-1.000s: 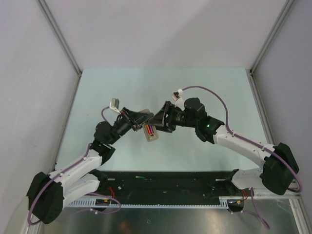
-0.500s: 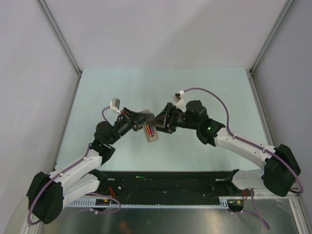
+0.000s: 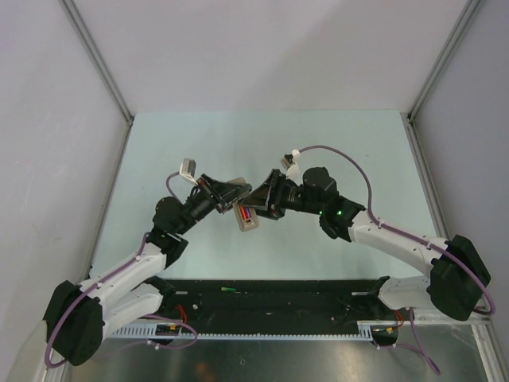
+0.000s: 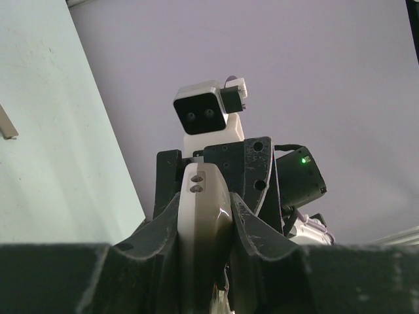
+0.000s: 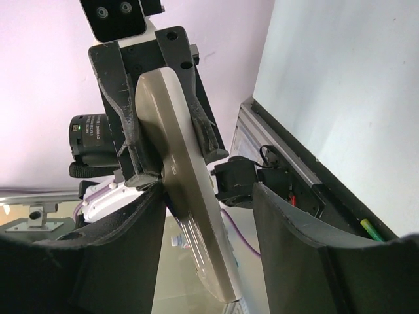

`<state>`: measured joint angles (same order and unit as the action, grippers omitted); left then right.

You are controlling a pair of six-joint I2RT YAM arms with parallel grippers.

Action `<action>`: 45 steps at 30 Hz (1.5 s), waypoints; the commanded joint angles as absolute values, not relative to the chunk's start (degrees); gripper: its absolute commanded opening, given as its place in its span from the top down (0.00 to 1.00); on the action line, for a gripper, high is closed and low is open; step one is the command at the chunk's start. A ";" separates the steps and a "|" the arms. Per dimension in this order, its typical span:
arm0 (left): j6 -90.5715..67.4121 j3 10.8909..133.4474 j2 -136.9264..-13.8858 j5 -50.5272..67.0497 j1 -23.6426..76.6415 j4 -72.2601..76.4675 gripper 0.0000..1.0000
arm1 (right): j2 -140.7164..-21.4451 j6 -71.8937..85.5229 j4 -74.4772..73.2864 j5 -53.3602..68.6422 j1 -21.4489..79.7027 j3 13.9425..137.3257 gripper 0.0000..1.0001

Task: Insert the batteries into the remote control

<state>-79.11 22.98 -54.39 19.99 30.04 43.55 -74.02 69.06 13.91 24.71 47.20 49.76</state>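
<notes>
Since the earlier frame the right arm has swung its elbow a little toward the near edge. Its wrist has settled closer behind the remote, and the left arm has kept its pose.

The left gripper (image 4: 205,210) is clamped on the remote control (image 4: 201,193), both fingers pressed flat against its long edges. It holds the handset raised off the desk (image 3: 318,143) and tilted, probably so the other arm can work on it in the air.

The right gripper (image 5: 209,190) faces it with jaws apart. The free end of the remote stands between the fingers (image 5: 288,242), with a clear gap on that side, so nothing is gripped there yet. This looks like a hand-over or a steadying hold being lined up.

The remote is slim and pale, with a rounded end, a plain back and two small screw holes in the left wrist view. From above, its opened bay faces up near the middle of the desk. The batteries (image 3: 245,212) show there as red and dark blue slivers lying side by side. Whether they are fully seated is too small to tell.

A small flat grey piece (image 4: 6,125) lies apart on the desk, perhaps the cover.
</notes>
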 commanded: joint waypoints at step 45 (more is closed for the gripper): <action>-79.28 22.41 -56.25 19.95 27.77 53.79 1.00 | -64.70 56.35 -2.51 24.00 43.52 54.31 0.00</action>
